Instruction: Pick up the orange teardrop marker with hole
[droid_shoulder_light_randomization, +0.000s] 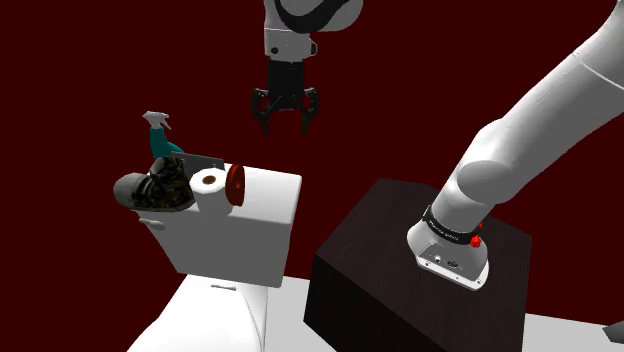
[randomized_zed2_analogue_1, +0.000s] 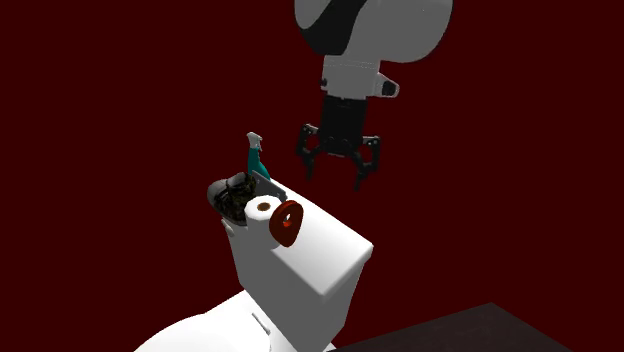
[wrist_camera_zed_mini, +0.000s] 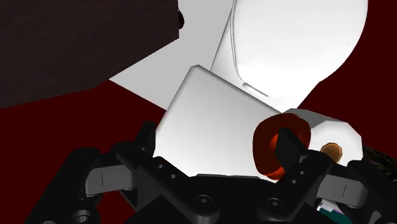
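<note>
The white arm (droid_shoulder_light_randomization: 560, 105) rises from its dark stand (droid_shoulder_light_randomization: 400, 265) and carries the hand (droid_shoulder_light_randomization: 286, 128) in the air above a white toilet. The tank (droid_shoulder_light_randomization: 250, 225) lies below the hand, and the pale seat lid (droid_shoulder_light_randomization: 215, 315) lies lower still, on the tank's far side from the hand.

Five things crowd one end of the tank's top, all below the hand and off to one side of it:
- a camouflage shoe (droid_shoulder_light_randomization: 155, 188), the furthest from the hand
- a teal spray bottle (droid_shoulder_light_randomization: 160, 140) behind the shoe
- a white paper roll (droid_shoulder_light_randomization: 208, 183)
- a dark flat panel behind the roll
- the marker (droid_shoulder_light_randomization: 235, 183), the nearest to the hand

The marker looks dark red-orange. It is a ring-like piece with a hole, standing on edge just beside the roll.

The hand is empty and its fingers are spread wide. It hangs well clear of the tank top and touches nothing. In the wrist view the marker (wrist_camera_zed_mini: 270, 149) shows past one fingertip, not centred in the gap.

By my reading, no part of the pick is done yet. The hand has yet to line up over the marker, descend, close on its rim without catching the roll, and lift.
</note>
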